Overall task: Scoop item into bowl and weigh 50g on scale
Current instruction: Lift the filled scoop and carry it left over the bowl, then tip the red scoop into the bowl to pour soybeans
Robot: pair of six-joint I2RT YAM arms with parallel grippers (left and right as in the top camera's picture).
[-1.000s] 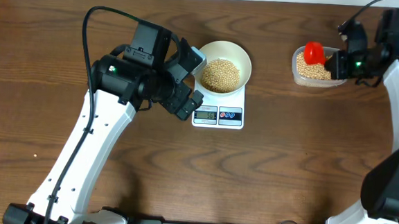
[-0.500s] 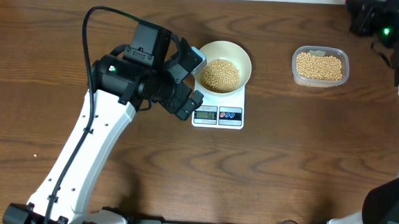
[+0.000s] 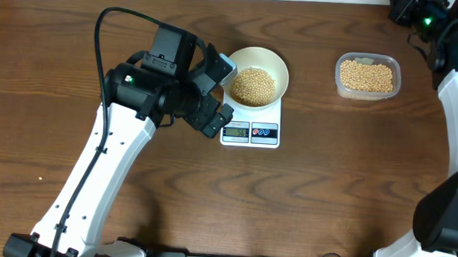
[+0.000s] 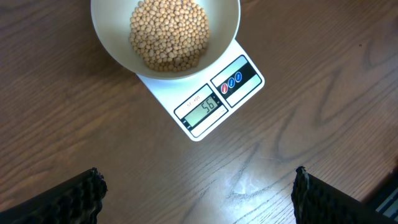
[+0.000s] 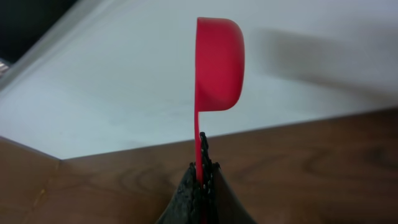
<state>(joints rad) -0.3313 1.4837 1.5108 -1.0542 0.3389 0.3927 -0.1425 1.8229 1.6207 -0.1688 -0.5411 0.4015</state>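
The white bowl (image 3: 274,63) sits on the white scale (image 3: 250,133) and holds a heap of tan beans (image 3: 252,85). In the left wrist view the bowl (image 4: 112,43) with beans (image 4: 166,32) stands on the scale (image 4: 214,102), whose display reads 56. My left gripper (image 4: 198,193) is open and empty above the bare wood in front of the scale; it also shows in the overhead view (image 3: 215,92) beside the bowl's left. My right gripper (image 5: 202,171) is shut on the handle of a red scoop (image 5: 217,65), held sideways at the far right table edge (image 3: 408,8).
A clear plastic tub (image 3: 366,75) of beans stands at the back right. A white wall runs behind the table's far edge (image 5: 124,93). The left arm (image 3: 125,130) stretches over the left half of the table.
My right gripper lifted the red scoop out of the tub and moved back to the far right corner, out past the table edge. The left arm has not moved.
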